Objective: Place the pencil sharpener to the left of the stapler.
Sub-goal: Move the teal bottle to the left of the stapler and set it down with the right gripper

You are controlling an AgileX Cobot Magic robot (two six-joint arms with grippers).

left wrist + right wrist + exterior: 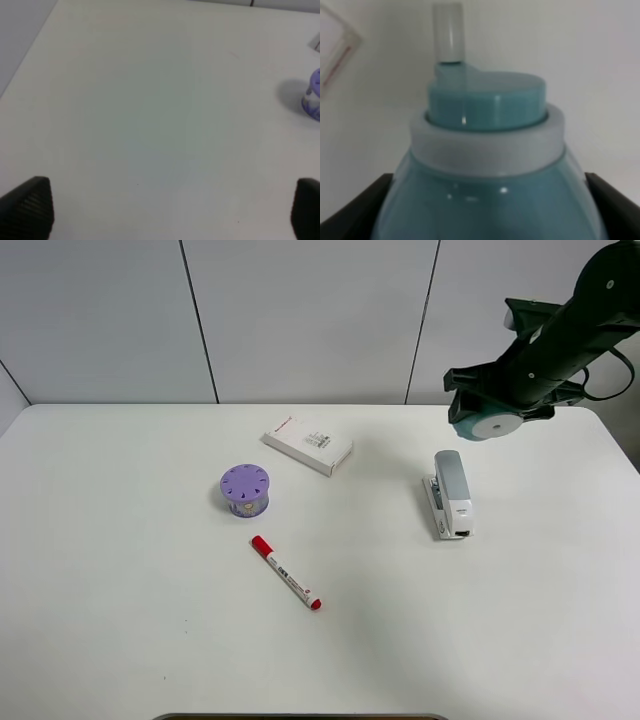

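Observation:
The teal pencil sharpener (487, 423) with its white round face hangs in the air at the back right, held by my right gripper (500, 400), which is shut on it. It fills the right wrist view, where the pencil sharpener (487, 165) sits between the dark fingers (357, 210). The light-grey stapler (451, 493) lies on the table just in front of and below the sharpener. My left gripper (170, 210) is open over bare table, and its arm is out of the high view.
A purple round holed container (245, 489) stands left of centre, also showing as the purple container (313, 97) in the left wrist view. A flat white box (308, 444) lies behind it, and a red-capped marker (286, 573) lies in front. The white table (120, 570) ends at the back wall.

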